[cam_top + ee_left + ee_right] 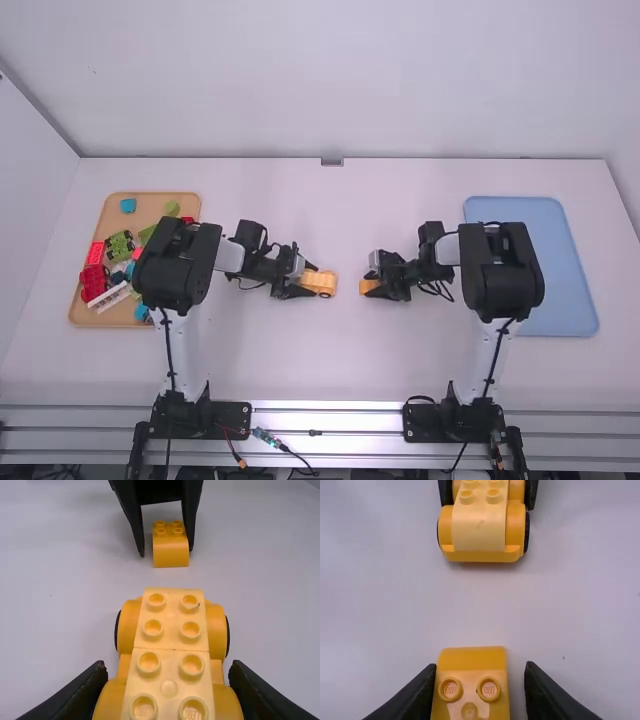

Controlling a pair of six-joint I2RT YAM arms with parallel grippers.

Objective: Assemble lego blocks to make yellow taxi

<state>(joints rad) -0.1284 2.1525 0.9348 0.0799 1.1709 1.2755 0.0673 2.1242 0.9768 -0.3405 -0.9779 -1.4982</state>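
Note:
In the high view my left gripper (300, 281) is at the yellow car (322, 284) left of centre. Wheels flank the car (171, 622) in the left wrist view, with studs on top; my left gripper (167, 680) is shut on its near part. The small yellow block (370, 286) is right of the car, apart from it, with my right gripper (382, 284) around it. From the right wrist, the block (471, 659) stands between the fingers of my right gripper (481, 669), which is open: one finger is against the block, a gap separates the other.
A wooden tray (90, 318) with several coloured bricks lies at the left, partly under the left arm. At the right lies a blue tray (560, 270), with the right arm over its near-left side.

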